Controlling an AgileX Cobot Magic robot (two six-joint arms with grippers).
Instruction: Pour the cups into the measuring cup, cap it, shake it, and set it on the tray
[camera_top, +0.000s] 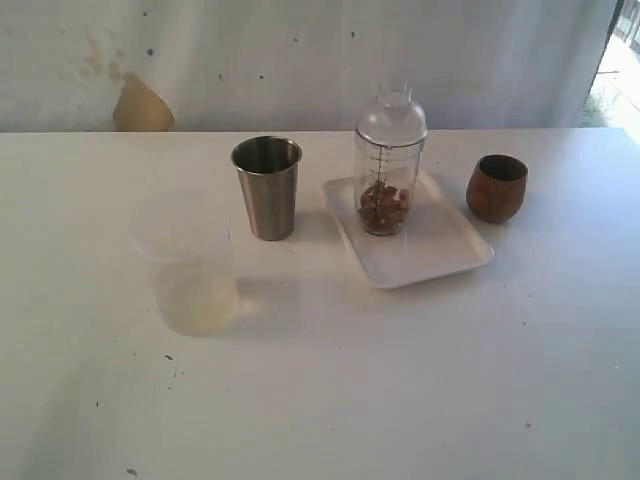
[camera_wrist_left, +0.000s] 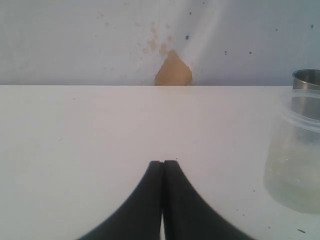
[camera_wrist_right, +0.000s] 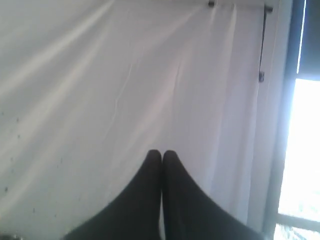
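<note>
Both our left gripper (camera_wrist_left: 163, 163) and right gripper (camera_wrist_right: 162, 153) sit pinched together, empty; a translucent cup (camera_top: 190, 270) stands near the steel tumbler (camera_top: 267, 187), beside the tray (camera_top: 445, 245).

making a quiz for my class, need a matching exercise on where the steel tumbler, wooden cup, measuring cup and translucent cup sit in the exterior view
Things:
1. steel tumbler
2. wooden cup
3. measuring cup
4. translucent cup

Places:
A. on the white tray, capped with a clear domed lid
B. on the table, right of the tray
C. furthest left, nearest the camera
D. on the table, just left of the tray

Pairs: 1-D, 2-B, 3-A, 4-C
</note>
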